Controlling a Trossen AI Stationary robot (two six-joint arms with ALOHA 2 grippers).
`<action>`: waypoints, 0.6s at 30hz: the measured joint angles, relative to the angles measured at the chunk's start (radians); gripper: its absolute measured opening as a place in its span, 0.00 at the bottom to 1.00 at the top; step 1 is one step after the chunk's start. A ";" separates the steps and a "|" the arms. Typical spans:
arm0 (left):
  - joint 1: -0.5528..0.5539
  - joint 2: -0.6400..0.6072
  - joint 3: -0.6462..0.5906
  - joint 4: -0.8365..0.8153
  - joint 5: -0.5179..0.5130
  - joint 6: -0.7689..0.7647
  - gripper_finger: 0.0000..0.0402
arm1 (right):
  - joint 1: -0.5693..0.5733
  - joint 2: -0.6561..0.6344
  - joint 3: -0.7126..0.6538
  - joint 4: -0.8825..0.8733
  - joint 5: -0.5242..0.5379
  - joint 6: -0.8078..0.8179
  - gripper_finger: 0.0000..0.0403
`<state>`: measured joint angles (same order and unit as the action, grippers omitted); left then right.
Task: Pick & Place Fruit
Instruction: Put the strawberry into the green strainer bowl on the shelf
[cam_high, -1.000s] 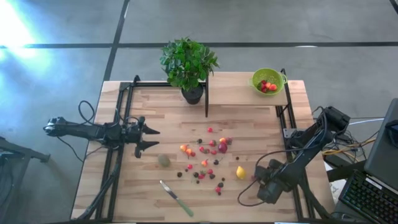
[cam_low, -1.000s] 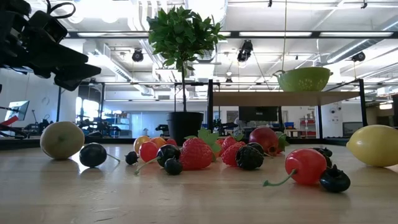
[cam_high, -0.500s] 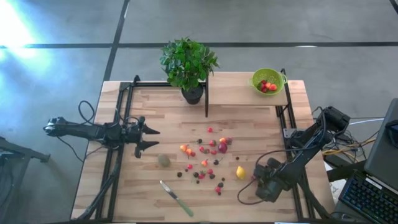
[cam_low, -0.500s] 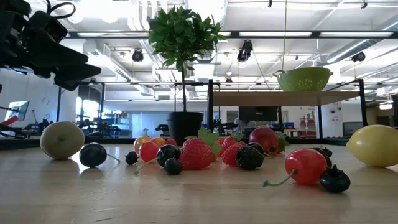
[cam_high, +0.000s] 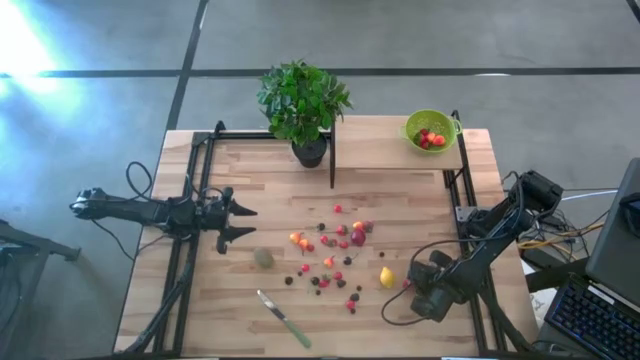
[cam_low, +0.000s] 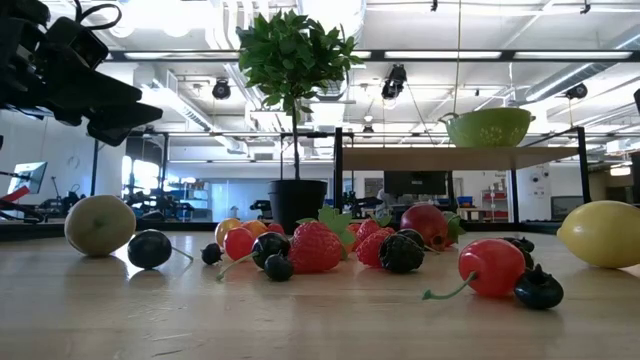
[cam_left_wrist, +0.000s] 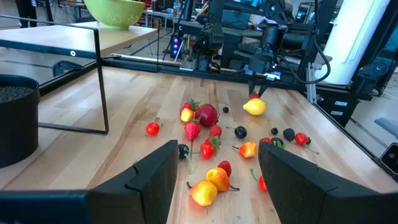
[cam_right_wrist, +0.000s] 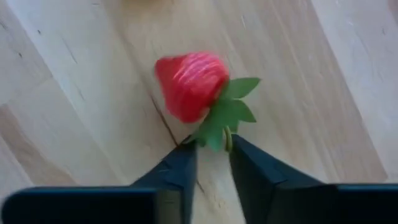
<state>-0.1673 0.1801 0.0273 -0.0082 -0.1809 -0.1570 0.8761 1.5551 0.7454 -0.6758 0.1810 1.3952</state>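
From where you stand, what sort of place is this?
Most likely a robotics lab or workshop in an open industrial hall. Two robot arms flank a wooden table strewn with toy fruit, the low view shows exposed ceiling pipes and strip lights, and racks of electronics stand behind the table.

Grey floor (cam_high: 100, 40); possibly office hall, white ceiling pipes (cam_low: 420, 20)
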 joint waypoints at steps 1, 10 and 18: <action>0.000 0.000 0.000 0.000 0.000 0.000 0.57 | 0.000 0.000 0.000 0.002 -0.004 -0.007 0.15; 0.000 0.000 0.000 0.000 0.000 0.000 0.57 | -0.001 0.000 0.007 0.001 -0.054 -0.007 0.02; 0.000 0.000 0.000 0.000 0.000 0.000 0.57 | 0.002 -0.002 0.020 0.006 -0.120 -0.004 0.13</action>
<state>-0.1673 0.1802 0.0273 -0.0082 -0.1810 -0.1570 0.8784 1.5532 0.7658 -0.6701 0.0605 1.3909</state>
